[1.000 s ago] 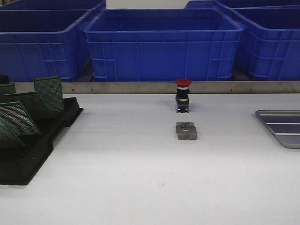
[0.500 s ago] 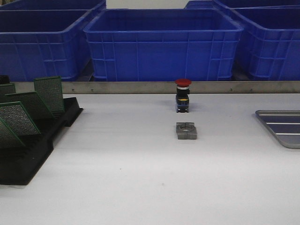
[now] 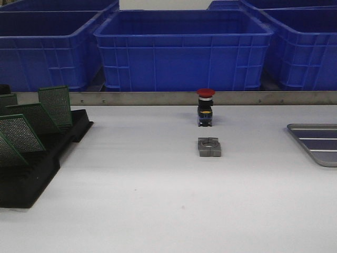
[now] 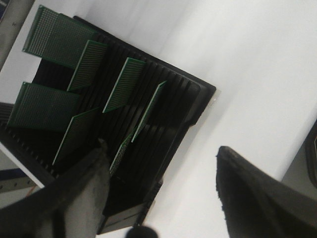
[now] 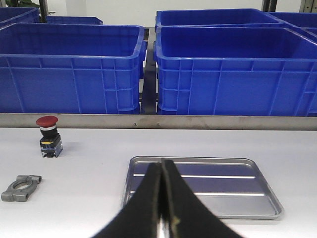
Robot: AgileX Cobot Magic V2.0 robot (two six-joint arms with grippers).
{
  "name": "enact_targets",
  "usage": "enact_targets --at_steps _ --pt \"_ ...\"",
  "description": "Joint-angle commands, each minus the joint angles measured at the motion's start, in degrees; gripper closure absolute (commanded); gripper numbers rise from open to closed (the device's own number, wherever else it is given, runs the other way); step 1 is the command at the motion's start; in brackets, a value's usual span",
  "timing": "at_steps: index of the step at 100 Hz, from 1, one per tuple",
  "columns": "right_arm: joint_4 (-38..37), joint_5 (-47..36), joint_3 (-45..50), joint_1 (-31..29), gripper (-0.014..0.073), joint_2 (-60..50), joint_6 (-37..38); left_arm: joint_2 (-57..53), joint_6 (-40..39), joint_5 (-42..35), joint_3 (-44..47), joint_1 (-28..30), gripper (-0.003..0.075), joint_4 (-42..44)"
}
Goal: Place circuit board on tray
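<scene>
Left hand (image 4: 158, 198) wide open, empty, above racked circuit boards (image 4: 124, 84), tray (image 5: 198, 186) beneath closed right hand (image 5: 162, 198)

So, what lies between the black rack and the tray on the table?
In the front view, the red-capped button and the grey clamp lie between black rack and tray.

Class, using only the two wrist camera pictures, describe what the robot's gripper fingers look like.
The left gripper has broad, matt black fingers with rough, worn edges; one looks greyish in the light. The right gripper has slim black fingers tapering to a point. No cables or markings are visible.
</scene>
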Motion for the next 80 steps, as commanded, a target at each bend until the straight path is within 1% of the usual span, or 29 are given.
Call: enact_targets --at_steps 1,19,30,67,80 --pt "-0.2 -4.7 -1.8 -0.3 0.0652 -1.4 -0.2 1.8 5.5 -2.6 -1.9 -1.4 0.0281 -2.4" --pt "-0.2 -4.7 -1.8 -0.3 0.0652 -1.4 -0.2 7.3 9.4 -6.8 -1.9 -5.5 0.028 -1.7" --pt "-0.2 -4.7 -1.8 -0.3 0.0652 -1.4 -0.2 10.6 9.5 -9.7 -1.9 -6.6 0.0281 -1.6" --pt "-0.2 -4.7 -1.8 -0.3 0.0652 -1.4 -0.2 19.8 9.5 -16.4 -1.9 -6.7 0.028 -1.6" --pt "-0.2 -4.7 -1.8 -0.3 0.0652 -1.4 -0.2 22.0 9.5 -17.2 -1.9 -6.7 0.0281 -1.6"
